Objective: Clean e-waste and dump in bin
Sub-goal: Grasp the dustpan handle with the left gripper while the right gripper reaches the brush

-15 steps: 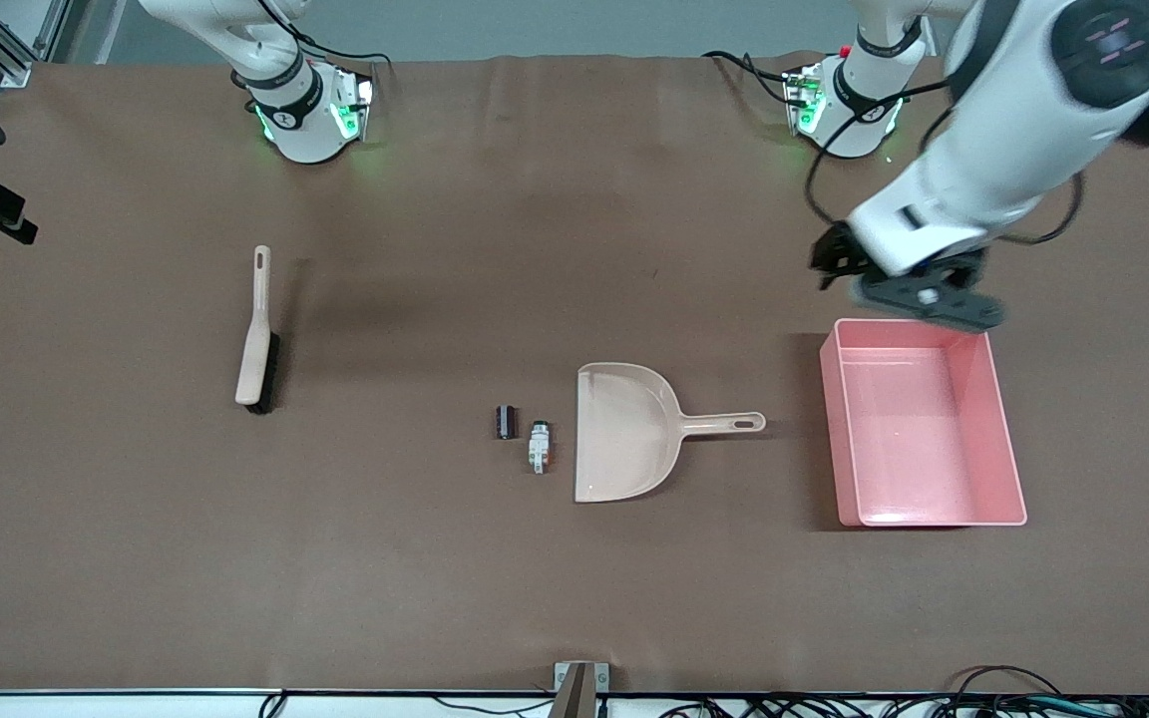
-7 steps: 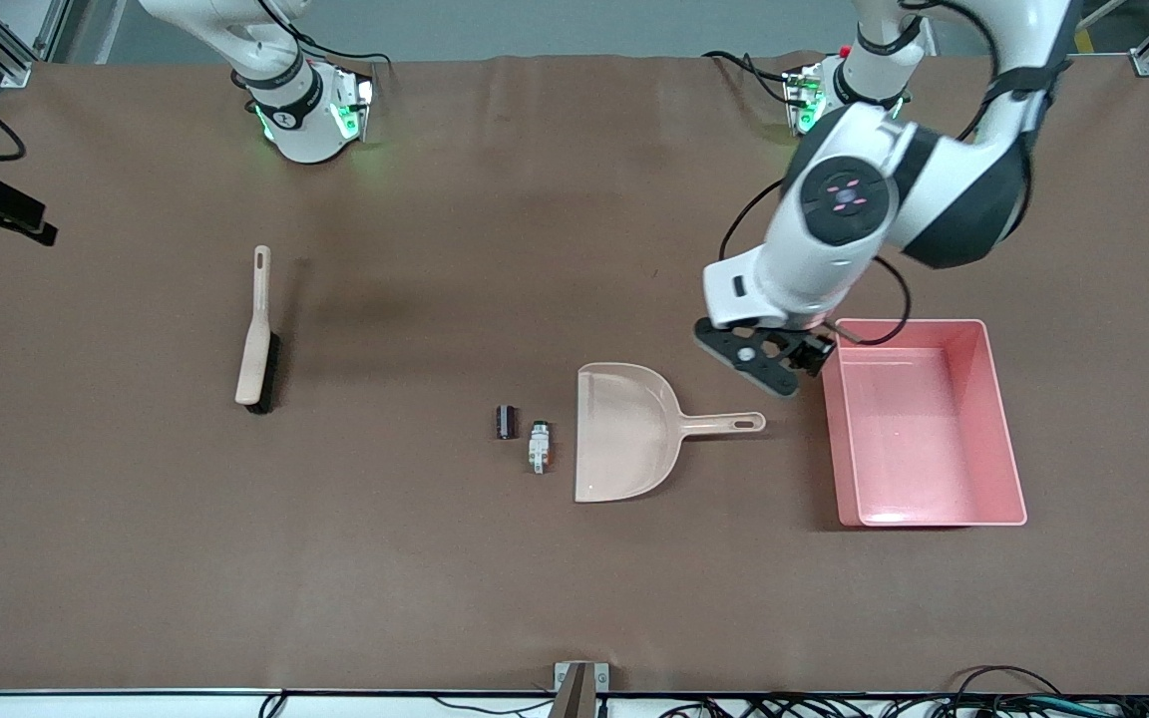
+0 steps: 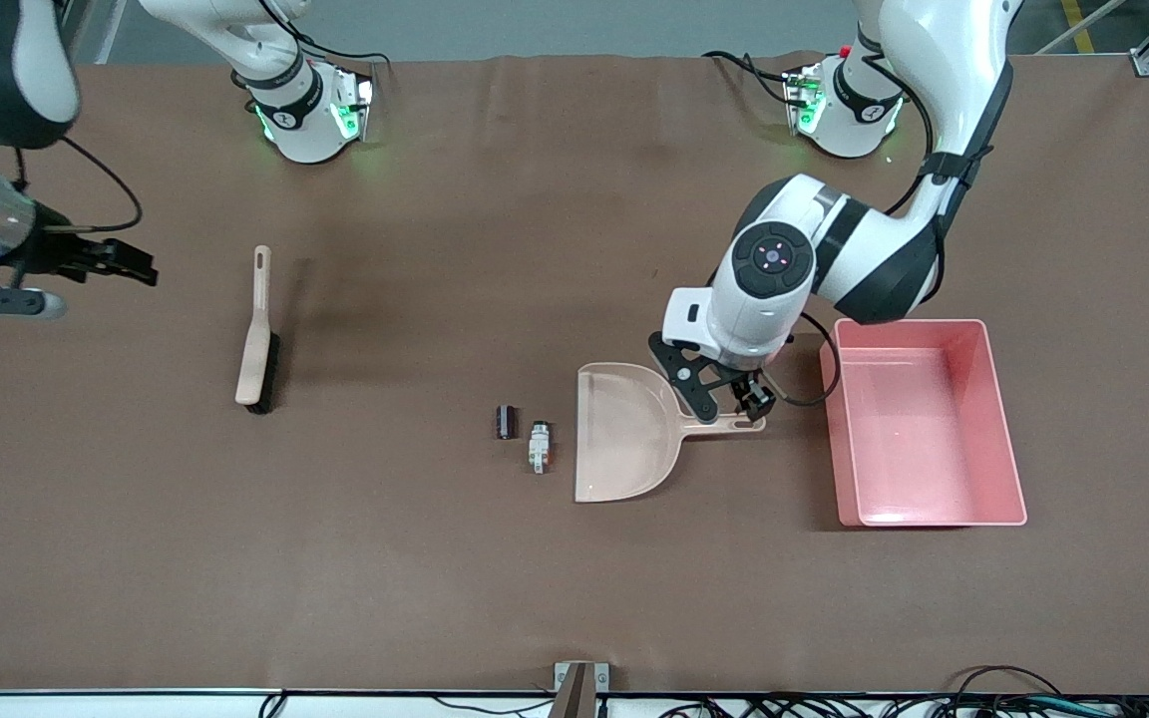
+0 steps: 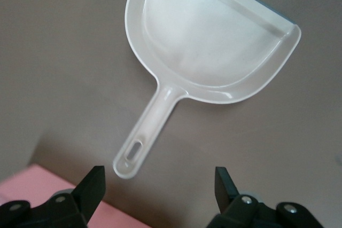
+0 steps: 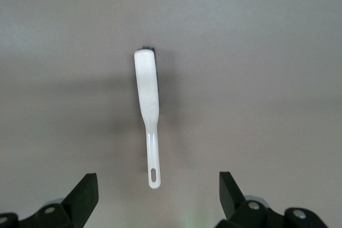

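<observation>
the dustpan (image 3: 624, 431) is the landmark here, lying flat mid-table with its mouth toward the right arm's end. just beside that mouth sits the e-waste: the white-grey piece (image 3: 539, 446) with green and orange bits closest to the pan, and the dark stubby cylinder (image 3: 506, 422) next to it, one step more toward the right arm's end. both are apart from the pan's lip and from each other. the bin (image 3: 1003, 429), a pink tall-walled tub, stands beside the pan's handle (image 4: 147, 136) toward the left arm's end, not touching it.

the left gripper (image 3: 727, 397) hangs over the handle with its fingers (image 4: 92, 187) spread wide, nothing between them. the right gripper (image 5: 157, 193) is up near the right arm's end of the table, well apart from the dustpan, its fingers also spread and empty, looking down on the brush (image 5: 148, 105).

the two parts look tiny, light and hard, likely to skitter or roll if flicked, the cylinder above all, so sweeping them gently suits better than pinching. the pan seems thin, stiff, smooth plastic; the slim handle is the place to grip it, near its middle, squarely so it does not twist.
</observation>
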Tool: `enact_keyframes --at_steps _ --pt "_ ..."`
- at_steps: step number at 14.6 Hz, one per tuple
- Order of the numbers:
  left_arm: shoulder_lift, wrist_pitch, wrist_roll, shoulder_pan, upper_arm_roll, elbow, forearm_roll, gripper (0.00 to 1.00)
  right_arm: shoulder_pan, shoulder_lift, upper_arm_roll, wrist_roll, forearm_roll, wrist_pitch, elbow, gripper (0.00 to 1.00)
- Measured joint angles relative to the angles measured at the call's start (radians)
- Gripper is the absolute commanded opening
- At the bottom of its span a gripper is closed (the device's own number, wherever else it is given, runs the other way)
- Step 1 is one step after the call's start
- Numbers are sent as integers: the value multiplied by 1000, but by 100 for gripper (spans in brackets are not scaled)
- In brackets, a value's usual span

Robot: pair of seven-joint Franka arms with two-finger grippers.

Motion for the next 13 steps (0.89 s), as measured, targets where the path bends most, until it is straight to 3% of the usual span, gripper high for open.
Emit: enact_keyframes --at_steps 4,7,13 --pt "16 172 144 24 0 -79 1 86 25 -113 4 -2 0 218 -295 100" --pt "40 289 241 44 0 -129 1 86 60 -141 6 -5 -1 423 -485 100" --pt "106 381 340 41 -1 -137 8 81 67 -142 5 -154 -4 676 -647 100"
